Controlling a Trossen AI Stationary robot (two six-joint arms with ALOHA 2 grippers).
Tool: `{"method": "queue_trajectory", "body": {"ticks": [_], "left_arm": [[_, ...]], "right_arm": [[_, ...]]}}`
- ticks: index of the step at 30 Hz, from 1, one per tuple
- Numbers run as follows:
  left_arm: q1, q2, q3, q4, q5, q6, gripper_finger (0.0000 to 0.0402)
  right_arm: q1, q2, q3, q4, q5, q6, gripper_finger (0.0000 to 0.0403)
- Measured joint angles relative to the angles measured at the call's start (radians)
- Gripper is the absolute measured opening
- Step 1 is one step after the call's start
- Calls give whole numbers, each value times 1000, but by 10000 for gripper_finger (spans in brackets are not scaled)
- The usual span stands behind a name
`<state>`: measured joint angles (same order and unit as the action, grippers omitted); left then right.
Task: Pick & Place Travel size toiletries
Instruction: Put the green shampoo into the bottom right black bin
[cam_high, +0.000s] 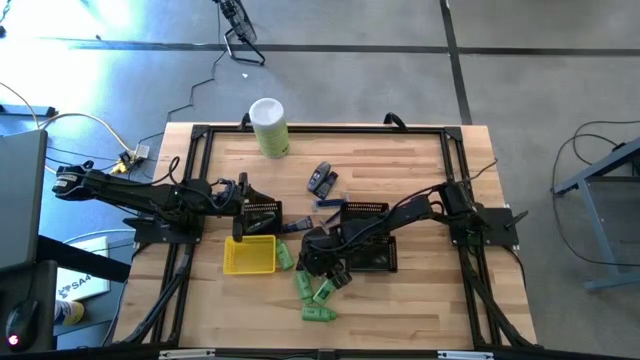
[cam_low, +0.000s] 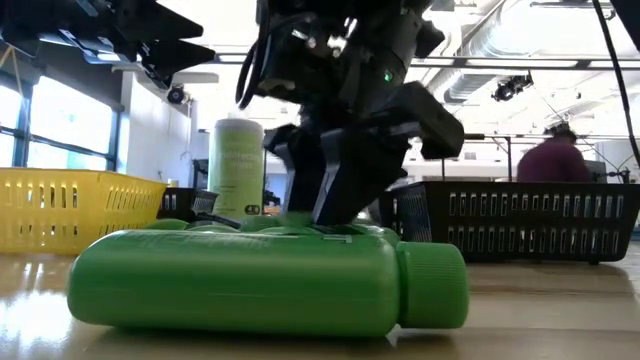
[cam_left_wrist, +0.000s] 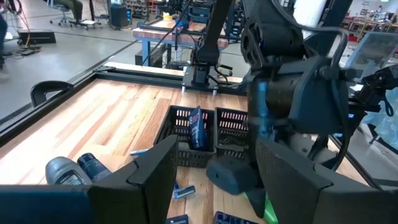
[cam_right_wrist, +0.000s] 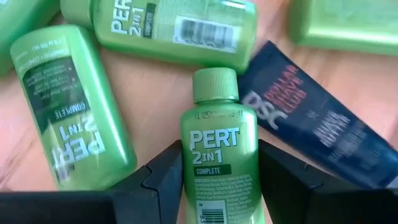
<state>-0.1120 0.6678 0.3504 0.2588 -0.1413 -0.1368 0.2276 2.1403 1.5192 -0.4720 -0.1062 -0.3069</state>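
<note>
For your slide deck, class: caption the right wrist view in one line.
Right gripper straddling a bright green Pert 2-in-1 bottle beside a dark blue tube, on the wooden table.

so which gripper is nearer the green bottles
Right. The right gripper is down among the green bottles, its fingers either side of one. The left gripper sits farther back, above the yellow tray, away from them.

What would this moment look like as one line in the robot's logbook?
right gripper: down over green bottles, fingers either side of one green bottle, clamped | left gripper: open, empty, waiting above table | dark tube: beside bottle
</note>
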Motion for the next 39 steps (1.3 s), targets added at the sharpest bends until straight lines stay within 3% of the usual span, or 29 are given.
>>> {"method": "queue_trajectory", "body": {"ticks": [9, 17, 23, 32, 39], "left_arm": [[0, 0, 0, -1, 0, 0, 210], [0, 0, 0, -2, 0, 0, 210], [0, 5, -1, -9, 0, -7, 210], [0, 12, -1, -9, 1, -26, 210], [0, 11, -1, -8, 2, -26, 210]], "right_arm": [[0, -129, 0, -57, 110, 25, 171], [0, -291, 0, -224, 185, 223, 171], [2, -400, 0, -320, 183, 354, 171], [18, -458, 1, -442, 177, 487, 171], [56, -463, -3, -559, 246, 573, 171]]}}
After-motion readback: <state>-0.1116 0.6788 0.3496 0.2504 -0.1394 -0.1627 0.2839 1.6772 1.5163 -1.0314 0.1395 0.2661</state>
